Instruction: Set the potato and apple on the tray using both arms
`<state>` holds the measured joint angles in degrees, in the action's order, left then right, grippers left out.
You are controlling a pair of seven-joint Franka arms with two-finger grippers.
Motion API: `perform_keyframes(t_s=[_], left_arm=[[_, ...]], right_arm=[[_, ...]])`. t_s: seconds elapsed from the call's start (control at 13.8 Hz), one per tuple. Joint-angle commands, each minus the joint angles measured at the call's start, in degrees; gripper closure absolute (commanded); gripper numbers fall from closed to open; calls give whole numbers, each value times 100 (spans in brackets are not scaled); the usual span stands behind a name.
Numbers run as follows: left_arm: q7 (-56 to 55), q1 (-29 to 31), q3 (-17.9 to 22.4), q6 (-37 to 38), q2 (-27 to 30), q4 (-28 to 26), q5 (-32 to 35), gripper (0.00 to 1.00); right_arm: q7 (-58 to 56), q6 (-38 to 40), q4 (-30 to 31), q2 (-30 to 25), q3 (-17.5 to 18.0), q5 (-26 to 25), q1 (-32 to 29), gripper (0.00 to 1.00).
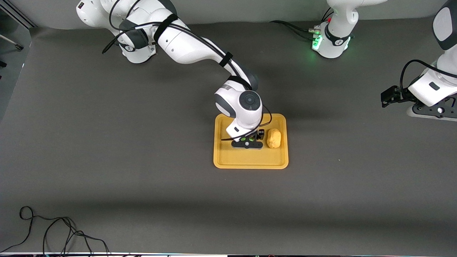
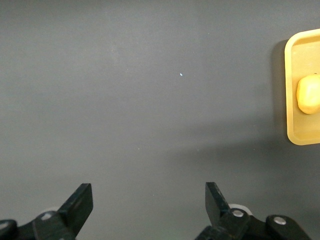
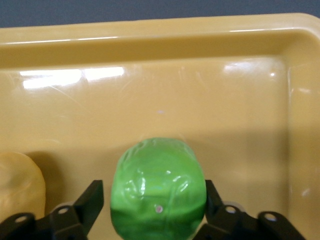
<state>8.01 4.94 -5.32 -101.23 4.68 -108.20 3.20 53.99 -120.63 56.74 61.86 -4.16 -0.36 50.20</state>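
The yellow-orange tray (image 1: 250, 159) lies mid-table. The yellow-tan potato (image 1: 274, 138) rests on it, toward the left arm's end. My right gripper (image 1: 247, 142) is low over the tray beside the potato. In the right wrist view the green apple (image 3: 157, 175) sits on the tray floor (image 3: 150, 100) between my right gripper's (image 3: 152, 192) spread fingers. One finger touches it and a gap shows at the other. The potato's edge (image 3: 17, 185) shows beside it. My left gripper (image 2: 148, 200) is open and empty over bare table, and waits near the left arm's end (image 1: 430, 110).
A loose black cable (image 1: 53, 232) lies at the table's near edge toward the right arm's end. The left wrist view shows the tray's end (image 2: 295, 135) with the potato (image 2: 309, 94) off to one side.
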Motion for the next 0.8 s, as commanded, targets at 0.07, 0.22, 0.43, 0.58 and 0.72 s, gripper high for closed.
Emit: perform_keyframes(t_s=[0.07, 0.22, 0.43, 0.58, 0.72], left_arm=[[-80, 43, -30, -46, 129, -96, -13, 0], [-167, 51, -22, -63, 129, -79, -91, 0], [-317, 87, -30, 86, 77, 193, -303, 0], [-448, 87, -39, 130, 59, 395, -312, 0], [-580, 69, -48, 113, 77, 396, -303, 0]], right_arm=[[349, 361, 92, -708, -15, -60, 24, 0], [332, 1117, 30, -1270, -41, -43, 16, 0], [270, 1909, 100, -2167, -33, -60, -168, 0], [-88, 2628, 266, -2755, -32, -86, -370, 0], [-643, 2895, 862, -3457, -181, -87, -485, 0]])
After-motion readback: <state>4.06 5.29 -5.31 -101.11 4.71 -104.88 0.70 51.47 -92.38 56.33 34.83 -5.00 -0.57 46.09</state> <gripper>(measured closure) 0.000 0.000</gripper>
